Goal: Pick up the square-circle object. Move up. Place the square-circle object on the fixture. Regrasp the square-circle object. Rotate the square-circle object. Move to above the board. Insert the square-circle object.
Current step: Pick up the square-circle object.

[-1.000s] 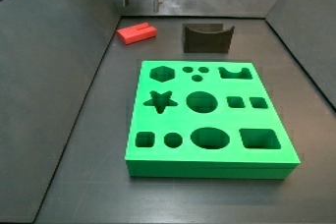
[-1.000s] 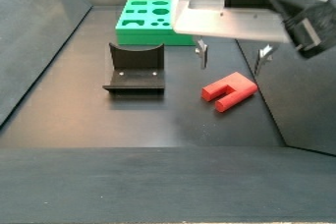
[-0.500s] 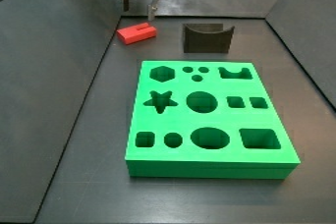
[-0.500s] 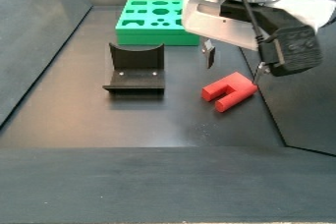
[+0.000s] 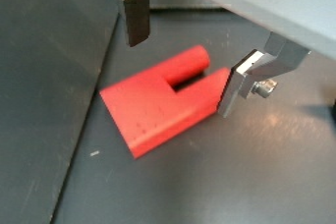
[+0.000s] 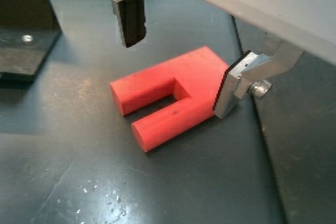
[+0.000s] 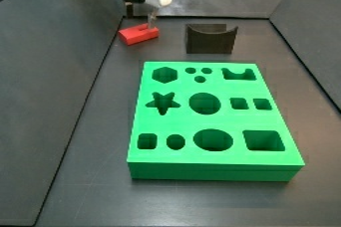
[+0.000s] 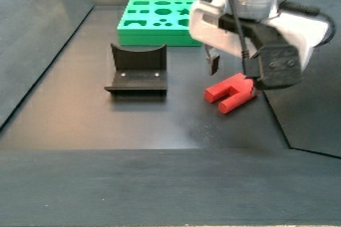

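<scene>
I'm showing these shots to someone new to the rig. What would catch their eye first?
Probably the square-circle object, bright red on the dark floor, with the open gripper above it, fingers not touching it. Next the big green board, full of shaped holes, and the dark fixture to one side of the red piece.

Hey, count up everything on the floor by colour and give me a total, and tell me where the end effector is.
Red: 1, the block
Green: 1, the board
Dark: 1, the fixture
Total: 3
The end effector is open, its fingers above the block.
</scene>
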